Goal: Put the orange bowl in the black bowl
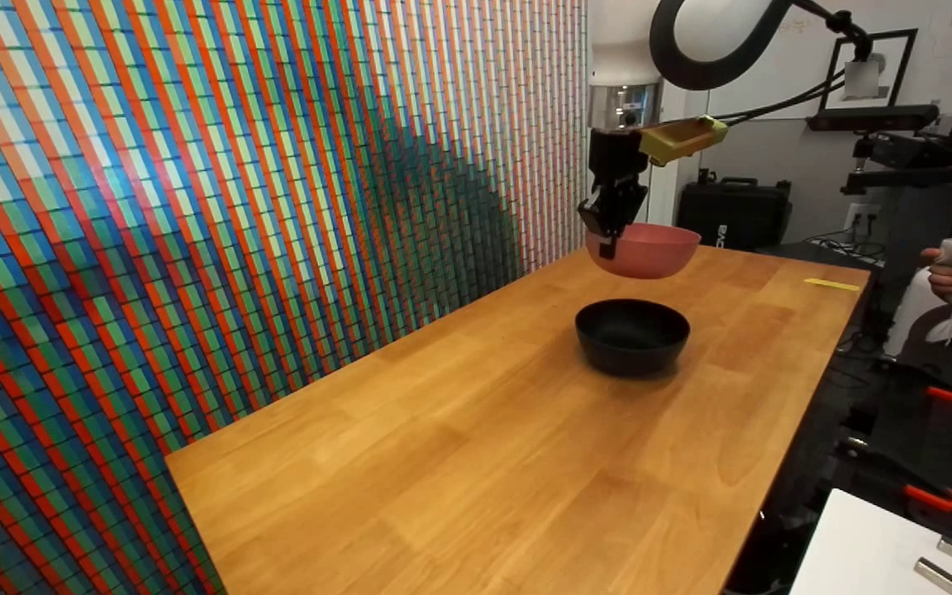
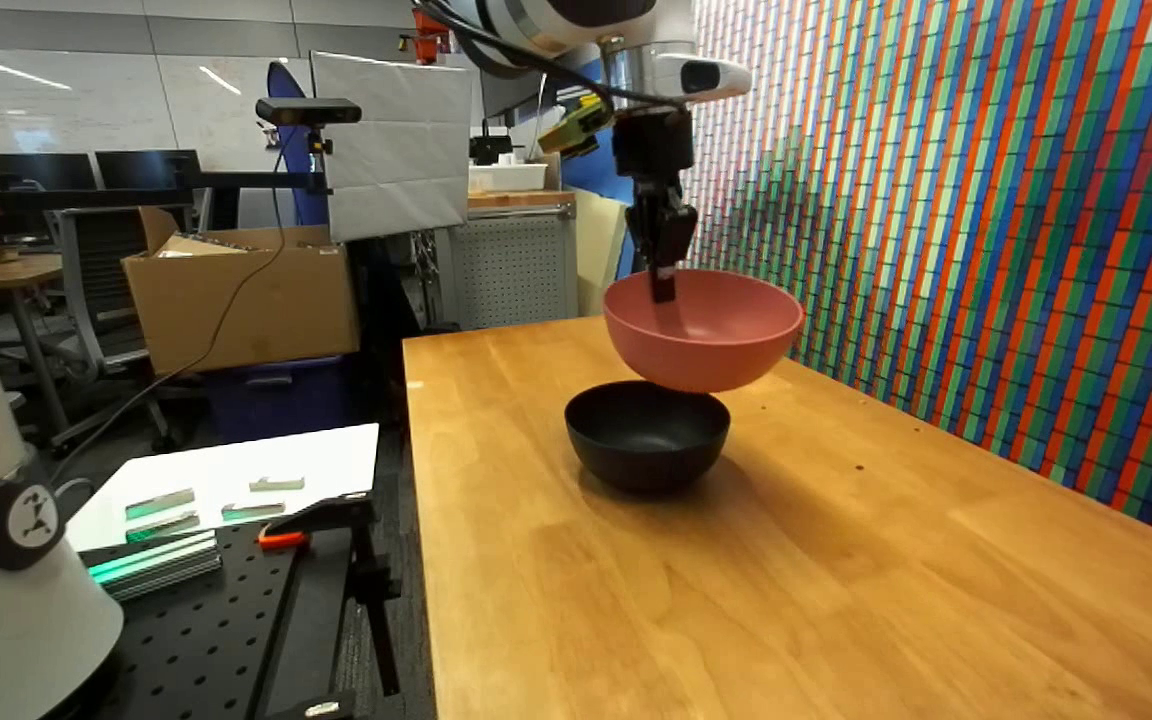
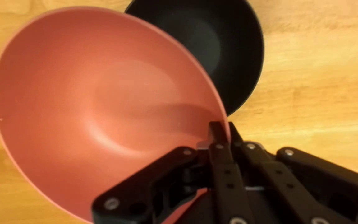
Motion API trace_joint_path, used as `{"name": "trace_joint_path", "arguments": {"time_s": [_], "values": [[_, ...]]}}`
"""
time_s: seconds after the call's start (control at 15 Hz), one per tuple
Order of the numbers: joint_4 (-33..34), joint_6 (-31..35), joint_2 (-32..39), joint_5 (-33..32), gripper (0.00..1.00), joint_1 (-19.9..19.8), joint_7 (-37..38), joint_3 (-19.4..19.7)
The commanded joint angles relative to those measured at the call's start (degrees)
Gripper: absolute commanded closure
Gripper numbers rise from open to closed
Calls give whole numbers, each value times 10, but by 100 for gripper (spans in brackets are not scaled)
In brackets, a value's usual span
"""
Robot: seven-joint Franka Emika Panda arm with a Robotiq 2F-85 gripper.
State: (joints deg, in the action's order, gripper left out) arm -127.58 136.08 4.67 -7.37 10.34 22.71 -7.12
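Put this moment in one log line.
orange bowl: held aloft by rim | gripper: closed | black bowl: on table | nesting: pending

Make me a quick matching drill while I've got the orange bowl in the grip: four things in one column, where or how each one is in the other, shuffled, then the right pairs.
Things
1. orange bowl
2. black bowl
3. gripper
4. yellow strip

Place or state
A. jaws closed on a rim
B. lying flat near an edge of the wooden table
C. held by its rim, off the wooden table
D. standing upright on the wooden table

Right pairs
1-C
2-D
3-A
4-B
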Motion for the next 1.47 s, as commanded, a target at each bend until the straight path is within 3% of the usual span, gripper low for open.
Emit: {"name": "trace_joint_path", "arguments": {"time_s": [0.0, 0.47, 0.93, 1.0, 1.13, 1.4], "values": [[-41, 12, -17, -6, 96, 18, -10, -23], [-50, 54, 20, -118, 96, 52, 43, -36], [-47, 79, 53, -171, 93, 61, 74, -23], [-46, 81, 56, -172, 70, 62, 74, -21], [-45, 81, 58, -169, 67, 63, 74, -19], [-46, 75, 53, -159, 36, 62, 67, -21]]}}
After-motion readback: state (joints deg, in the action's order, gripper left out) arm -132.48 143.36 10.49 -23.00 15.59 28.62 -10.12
